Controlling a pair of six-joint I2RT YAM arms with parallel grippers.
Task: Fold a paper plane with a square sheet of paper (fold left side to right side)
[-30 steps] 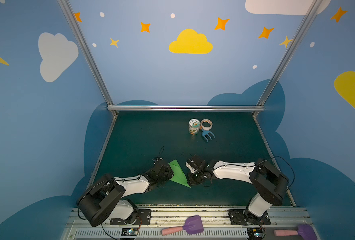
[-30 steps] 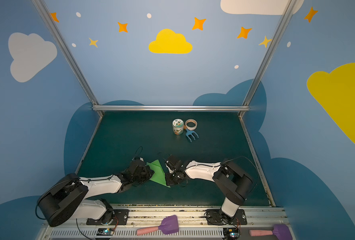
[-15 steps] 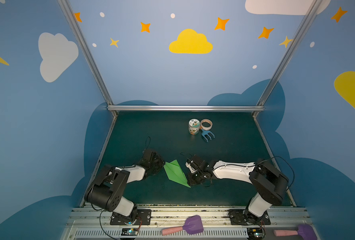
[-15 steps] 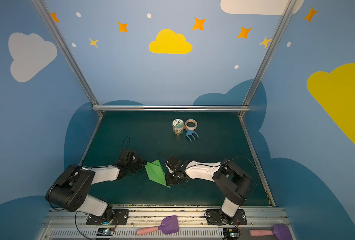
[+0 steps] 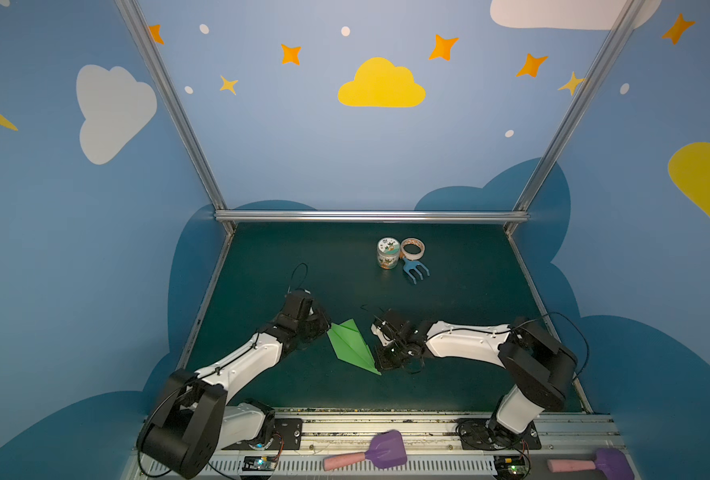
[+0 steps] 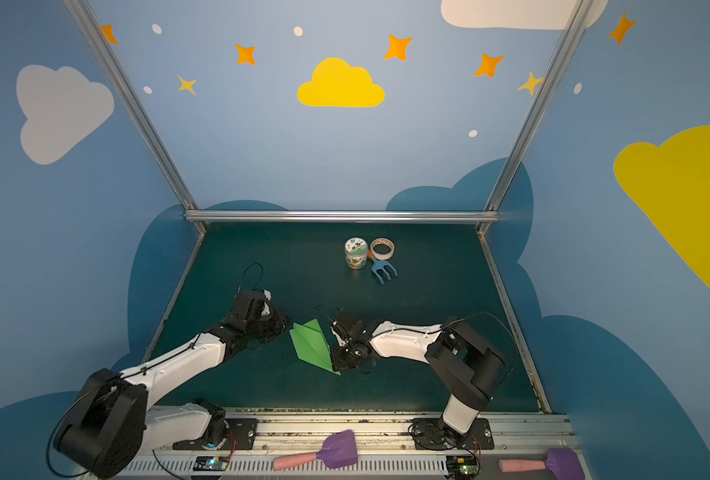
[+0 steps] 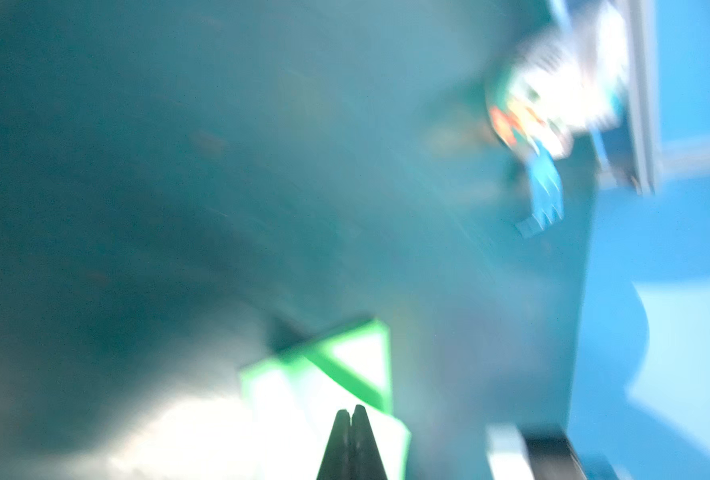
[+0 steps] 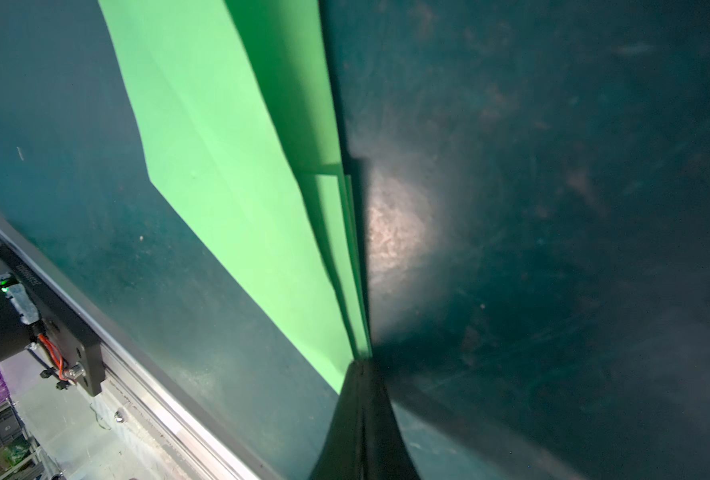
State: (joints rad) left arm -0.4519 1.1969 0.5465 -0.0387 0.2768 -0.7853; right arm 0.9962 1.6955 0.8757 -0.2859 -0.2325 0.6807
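The paper plane (image 5: 351, 347) (image 6: 311, 347) is a bright green pointed dart lying flat on the dark green table, its tip toward the front. My right gripper (image 5: 377, 362) (image 6: 333, 360) holds the plane's long right edge near the tip. In the right wrist view the layered fold of the plane (image 8: 228, 166) runs straight into the shut fingertips of that gripper (image 8: 361, 363). My left gripper (image 5: 325, 328) (image 6: 285, 326) is shut and empty at the plane's wide left corner. The left wrist view is blurred, with the shut left gripper (image 7: 350, 409) over the green paper (image 7: 345, 374).
A small printed jar (image 5: 388, 253), a roll of tape (image 5: 412, 248) and a blue toy rake (image 5: 415, 269) stand together toward the back of the table. Two purple toy shovels (image 5: 370, 455) (image 5: 590, 463) lie on the front rail.
The left gripper came off the plane, drew back to the left, then stretched out again to its left corner. The plane now lies uncovered. The right arm has not moved.
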